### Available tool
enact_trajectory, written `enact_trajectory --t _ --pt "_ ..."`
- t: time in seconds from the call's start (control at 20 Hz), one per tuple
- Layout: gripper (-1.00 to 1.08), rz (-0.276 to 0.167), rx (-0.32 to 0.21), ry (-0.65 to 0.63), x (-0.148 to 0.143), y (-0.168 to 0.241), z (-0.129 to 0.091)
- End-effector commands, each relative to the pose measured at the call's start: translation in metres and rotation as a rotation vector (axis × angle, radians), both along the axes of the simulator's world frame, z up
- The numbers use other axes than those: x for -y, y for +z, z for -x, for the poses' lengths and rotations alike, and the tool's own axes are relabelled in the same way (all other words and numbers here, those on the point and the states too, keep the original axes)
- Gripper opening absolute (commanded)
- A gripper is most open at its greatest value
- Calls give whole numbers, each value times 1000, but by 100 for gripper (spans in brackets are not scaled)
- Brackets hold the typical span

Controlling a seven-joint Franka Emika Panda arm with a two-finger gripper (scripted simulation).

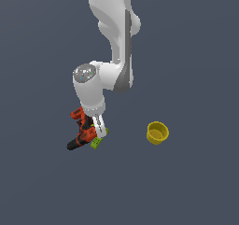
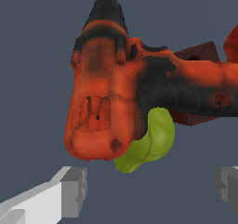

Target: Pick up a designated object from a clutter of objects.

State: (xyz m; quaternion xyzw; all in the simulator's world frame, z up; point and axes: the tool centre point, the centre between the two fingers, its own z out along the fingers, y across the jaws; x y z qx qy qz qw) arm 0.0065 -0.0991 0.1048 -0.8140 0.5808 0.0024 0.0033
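We see the gripper spread wide, its two fingers well apart in the wrist view and nothing between them. It hangs low over the drill, which lies on its side on the dark floor. The toy piece, lime-green and branching, sits tucked against the drill's body, partly hidden by it. Well off toward the exterior view's right stands the yellow cup, upright and alone.
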Motion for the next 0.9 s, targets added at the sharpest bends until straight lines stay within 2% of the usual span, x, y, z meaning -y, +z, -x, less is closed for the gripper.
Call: enact_trajectory --t 0.0,0.3,0.35,0.5,0.85 --pt "100 5 -1 -41 7 -6 3" --pt "100 8 0 -72 11 -10 4" --pt "100 4 9 -47 -1 -6 -2" --pt "100 5 8 -49 0 -9 -1" --pt "100 7 3 -63 7 -40 3"
